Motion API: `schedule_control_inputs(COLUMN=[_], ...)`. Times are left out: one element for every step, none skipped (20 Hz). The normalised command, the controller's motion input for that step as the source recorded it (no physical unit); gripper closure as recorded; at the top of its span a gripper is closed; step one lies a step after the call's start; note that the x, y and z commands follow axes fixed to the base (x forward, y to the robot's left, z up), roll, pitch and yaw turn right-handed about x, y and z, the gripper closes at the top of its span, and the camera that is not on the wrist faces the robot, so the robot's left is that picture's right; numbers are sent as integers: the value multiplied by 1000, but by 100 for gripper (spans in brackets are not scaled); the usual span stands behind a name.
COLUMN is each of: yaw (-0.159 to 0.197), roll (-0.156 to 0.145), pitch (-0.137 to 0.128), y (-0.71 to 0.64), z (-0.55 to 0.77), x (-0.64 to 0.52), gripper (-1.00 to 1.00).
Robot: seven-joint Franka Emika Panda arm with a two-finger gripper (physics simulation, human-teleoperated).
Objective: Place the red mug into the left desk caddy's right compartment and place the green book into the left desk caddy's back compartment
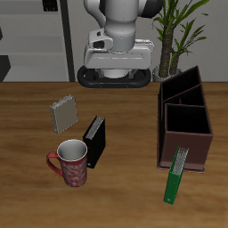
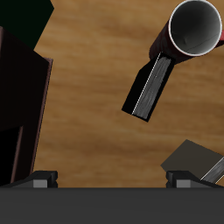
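The red mug point(image 1: 71, 162) point(image 2: 194, 31) stands upright near the table's front edge, white inside, with the black book beside it. The green book point(image 1: 177, 176) point(image 2: 22, 16) stands on edge just in front of the left desk caddy point(image 1: 186, 134) point(image 2: 17, 105). The caddy's tall slanted back compartment point(image 1: 182, 87) and its low right compartment point(image 1: 186, 117) hold nothing that I can see. My gripper point(image 2: 114, 178) hangs high above the table's middle, open, with nothing between its fingertips point(image 2: 40, 178). It is apart from the mug, the book and the caddy.
A black book point(image 1: 95, 141) point(image 2: 149, 87) stands on edge next to the mug. A grey book point(image 1: 64, 114) point(image 2: 197, 162) stands farther back. A potted plant point(image 1: 183, 31) is behind the caddy, by the robot's base.
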Motion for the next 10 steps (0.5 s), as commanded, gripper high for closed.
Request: schedule_control_inputs(yaw=[60,99,-87,-4,-27,25,19,0,-49,86], roll=[25,8,-35,68,-97,29,-16,0,-86,46], pitch=[-10,-48,-38,56,-38,-40,1,0,-45,-8], y=[-170,-231,-331,-201,-367,-141,-247,0,-226,-82], z=[134,161,172,80,194,156,115,0,148,64], x=[258,254,239,257,273,236,232,0,332,340], gripper=[-100,-100,-100,-100,-100,-100,-100,-100,-100,-100])
